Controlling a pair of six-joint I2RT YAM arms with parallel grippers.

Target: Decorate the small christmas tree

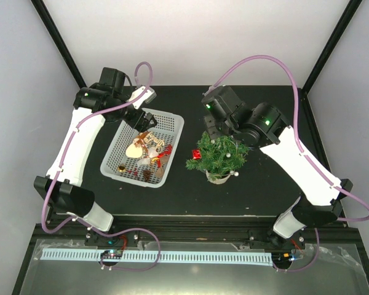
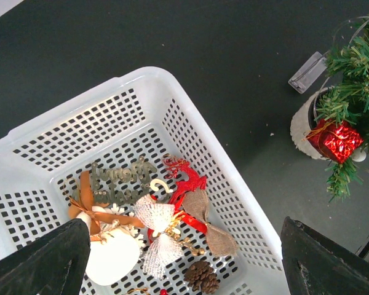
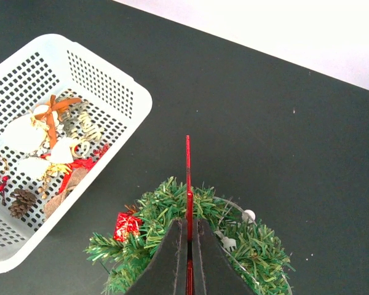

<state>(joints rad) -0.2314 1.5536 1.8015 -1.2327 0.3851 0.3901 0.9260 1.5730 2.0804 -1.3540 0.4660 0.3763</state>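
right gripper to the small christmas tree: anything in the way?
Nothing visible. The right gripper, shut on a thin red ornament seen edge-on, hangs directly above the small christmas tree. Below it are only the tree's own branches, with a red gift box on the side toward the basket.

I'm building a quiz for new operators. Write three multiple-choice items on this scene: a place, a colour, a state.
1. Seen from above, the basket sits where from the tree? A left; B right; C under it.
2. The gift box on the tree is: A blue; B gold; C red.
3. The right claw is: A wide open; B shut on a thin red ornament; C out of view.

Answers: 1 A, the top view shows it; 2 C, shiny red foil; 3 B, it pinches the flat piece above the tree.
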